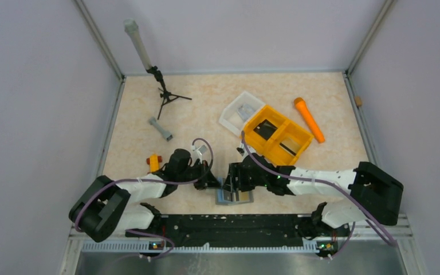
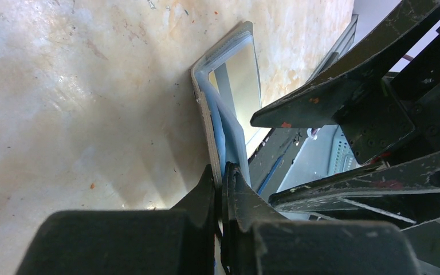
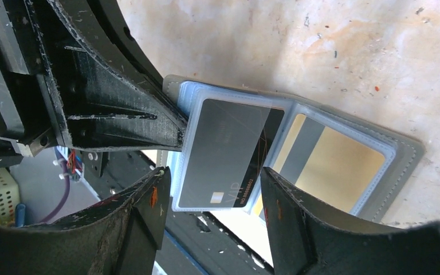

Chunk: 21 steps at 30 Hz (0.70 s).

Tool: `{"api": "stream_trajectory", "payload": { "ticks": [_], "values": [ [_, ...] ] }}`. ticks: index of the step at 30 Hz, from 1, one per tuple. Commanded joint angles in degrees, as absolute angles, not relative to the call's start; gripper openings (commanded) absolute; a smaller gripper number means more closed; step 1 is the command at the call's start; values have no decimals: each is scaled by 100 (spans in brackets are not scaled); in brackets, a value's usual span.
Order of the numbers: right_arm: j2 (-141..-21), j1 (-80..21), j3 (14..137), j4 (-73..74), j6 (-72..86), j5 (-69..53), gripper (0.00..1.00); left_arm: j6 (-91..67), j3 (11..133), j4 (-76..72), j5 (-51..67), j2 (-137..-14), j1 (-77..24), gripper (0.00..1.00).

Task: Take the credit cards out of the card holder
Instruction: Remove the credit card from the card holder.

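Right wrist view: card holder lies open at the near edge of the table, its left rim pinched in the closed left gripper. Open jaws of the right gripper straddle the dark credit card. Judged step: extraction. Next it must clamp and slide the card out.

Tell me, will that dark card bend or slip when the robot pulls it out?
The dark card looks flat and thin with straight edges, so it is probably stiff and light. Its face is glossy, so it may slide out easily. The card holder, pinched by the left pincer, probably won't follow.
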State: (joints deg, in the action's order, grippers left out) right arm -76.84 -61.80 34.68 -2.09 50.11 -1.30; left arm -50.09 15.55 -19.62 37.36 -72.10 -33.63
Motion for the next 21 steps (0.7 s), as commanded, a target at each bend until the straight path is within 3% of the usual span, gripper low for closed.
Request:
{"api": "stream_trajectory", "payload": {
  "ticks": [1, 21],
  "values": [
    [-7818, -6327, 3753, -426, 4965, -61, 60, -5063, 1690, -2054, 3718, -7061, -3407, 0],
    [-8095, -6469, 3885, -465, 4902, -142, 65, -5037, 1696, -2052, 3750, -7093, -3402, 0]
  ]
}}
